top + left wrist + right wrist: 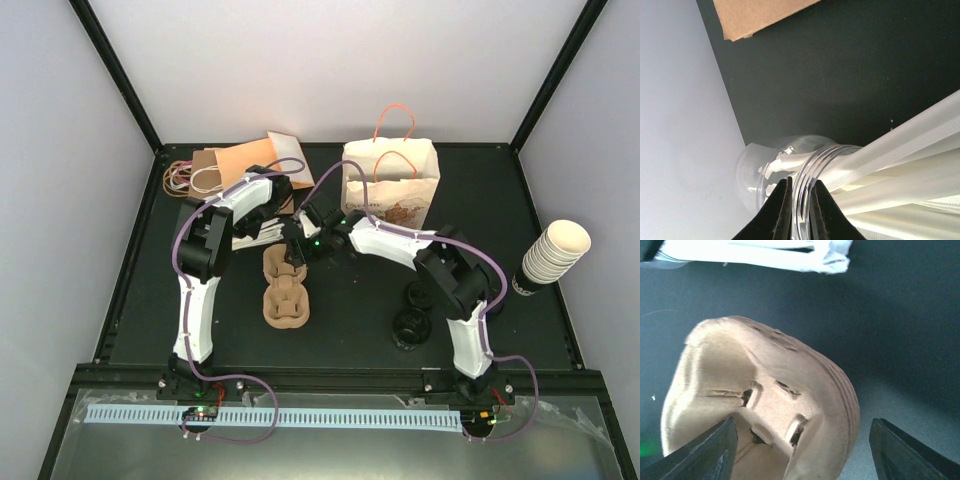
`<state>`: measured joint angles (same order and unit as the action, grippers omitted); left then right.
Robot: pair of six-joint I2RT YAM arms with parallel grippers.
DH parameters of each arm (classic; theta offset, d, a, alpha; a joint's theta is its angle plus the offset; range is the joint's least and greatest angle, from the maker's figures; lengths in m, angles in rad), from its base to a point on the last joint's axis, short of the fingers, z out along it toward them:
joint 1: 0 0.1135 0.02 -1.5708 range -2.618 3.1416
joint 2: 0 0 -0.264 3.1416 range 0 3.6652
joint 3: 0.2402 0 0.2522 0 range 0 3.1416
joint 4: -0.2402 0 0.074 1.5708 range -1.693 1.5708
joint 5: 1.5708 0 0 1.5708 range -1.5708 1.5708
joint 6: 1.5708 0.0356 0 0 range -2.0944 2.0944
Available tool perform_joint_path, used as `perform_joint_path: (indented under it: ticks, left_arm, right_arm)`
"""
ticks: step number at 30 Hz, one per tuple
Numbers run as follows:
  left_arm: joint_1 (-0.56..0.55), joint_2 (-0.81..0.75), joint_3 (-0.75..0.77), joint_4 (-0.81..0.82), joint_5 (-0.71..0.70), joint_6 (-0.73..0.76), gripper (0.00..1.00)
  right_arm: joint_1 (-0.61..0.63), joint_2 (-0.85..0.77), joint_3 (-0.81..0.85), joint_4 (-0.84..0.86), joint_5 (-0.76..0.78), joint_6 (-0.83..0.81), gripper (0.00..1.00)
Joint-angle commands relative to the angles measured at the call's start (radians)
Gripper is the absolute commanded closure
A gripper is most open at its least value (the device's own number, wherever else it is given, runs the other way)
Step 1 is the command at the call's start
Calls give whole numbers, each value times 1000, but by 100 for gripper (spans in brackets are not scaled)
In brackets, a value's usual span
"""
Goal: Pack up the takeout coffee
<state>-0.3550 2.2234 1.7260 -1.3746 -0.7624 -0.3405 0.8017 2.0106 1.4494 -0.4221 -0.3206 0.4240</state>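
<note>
Near the pulp carrier (765, 380), the left tool (801, 186) pinches the rim of a clear straw jar (832, 150) and the right tool (802, 440) gapes wide above the carrier; we see no coffee cup outside the tall stack in any view, and judge it light, crushable and best held mid-wall.

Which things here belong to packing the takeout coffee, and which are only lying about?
Likely for the job:
- standing paper bag
- pulp cup carriers, under the open right gripper
- black lids
- straw jar, pinched by the left gripper
No single coffee cup shows.

Lying about:
- flat brown bags
- tall stack of cups
</note>
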Motion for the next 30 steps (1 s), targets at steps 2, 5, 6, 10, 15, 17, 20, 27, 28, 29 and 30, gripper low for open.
perform_joint_path:
  ticks: [2, 5, 6, 10, 15, 17, 20, 27, 28, 29, 30]
  left_arm:
    - [-1, 0, -3, 124, 183, -46, 98]
    - [-1, -2, -2, 124, 181, -46, 99]
    - [0, -4, -2, 124, 181, -46, 98]
    - [1, -2, -1, 124, 178, -46, 99]
    - [2, -7, -6, 125, 176, -46, 98]
    - [2, -7, -8, 126, 176, -48, 98]
    - [2, -8, -6, 126, 178, -47, 98]
    - [3, -11, -5, 126, 177, -45, 98]
    - [2, -12, -6, 126, 177, -45, 98]
    - [2, -13, -6, 126, 178, -45, 98]
    - [2, -14, -8, 126, 179, -44, 98]
  right_arm:
    - [17, 27, 27, -67, 91, 1, 27]
    - [25, 27, 15, -68, 101, 24, 33]
    - [28, 25, 9, -67, 108, 30, 35]
    - [46, 14, 1, -73, 137, 43, 43]
    - [70, -11, -25, -85, 154, 36, 56]
    - [76, -39, -56, -84, 158, 34, 57]
    - [79, -100, -129, -84, 173, 31, 57]
    - [80, -257, -316, -86, 209, 20, 58]
    - [80, -282, -344, -87, 210, 19, 58]
    - [80, -305, -368, -89, 212, 19, 58]
    - [80, -328, -396, -91, 212, 18, 58]
